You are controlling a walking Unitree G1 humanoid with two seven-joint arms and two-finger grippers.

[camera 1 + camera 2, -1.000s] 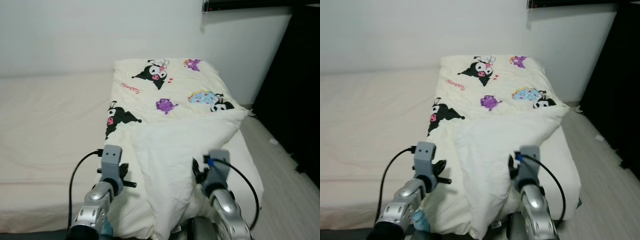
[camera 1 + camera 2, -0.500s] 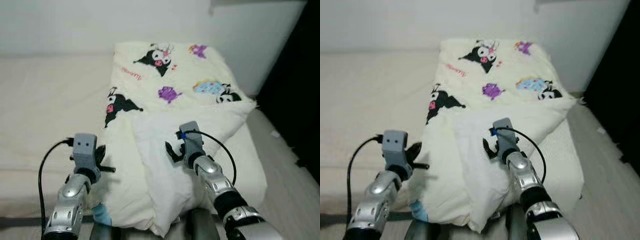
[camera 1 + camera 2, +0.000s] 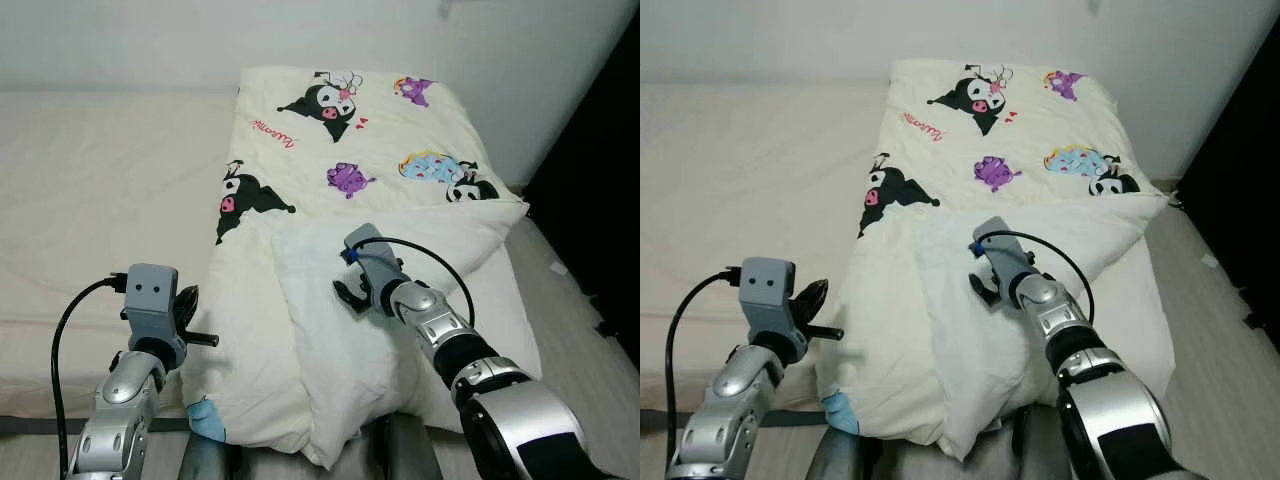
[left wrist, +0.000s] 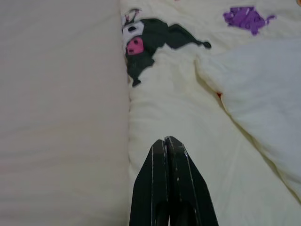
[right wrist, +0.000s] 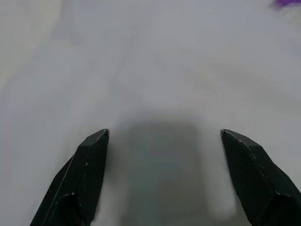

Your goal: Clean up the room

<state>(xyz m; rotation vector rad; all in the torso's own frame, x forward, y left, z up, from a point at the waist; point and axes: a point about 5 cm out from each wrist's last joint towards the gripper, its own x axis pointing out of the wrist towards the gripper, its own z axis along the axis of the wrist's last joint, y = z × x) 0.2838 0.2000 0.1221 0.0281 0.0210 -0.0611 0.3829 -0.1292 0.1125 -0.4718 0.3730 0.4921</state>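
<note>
We see a cream cartoon-print duvet [image 3: 330,150] lying along the right side of the bed [image 3: 90,220], its near corner folded back to bare the white underside [image 3: 340,330]. Our right gripper [image 5: 164,141] hovers just above that fold, fingers [image 5: 89,165] spread wide apart. Our left gripper [image 4: 168,141] rests over the duvet's left edge beside the bare mattress, fingers [image 4: 181,179] pressed together, holding nothing.

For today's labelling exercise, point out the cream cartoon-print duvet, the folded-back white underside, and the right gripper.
cream cartoon-print duvet [image 3: 300,170], left eye view, printed top.
folded-back white underside [image 3: 340,340], left eye view, middle.
right gripper [image 5: 164,174], right wrist view, between fingers.
</note>
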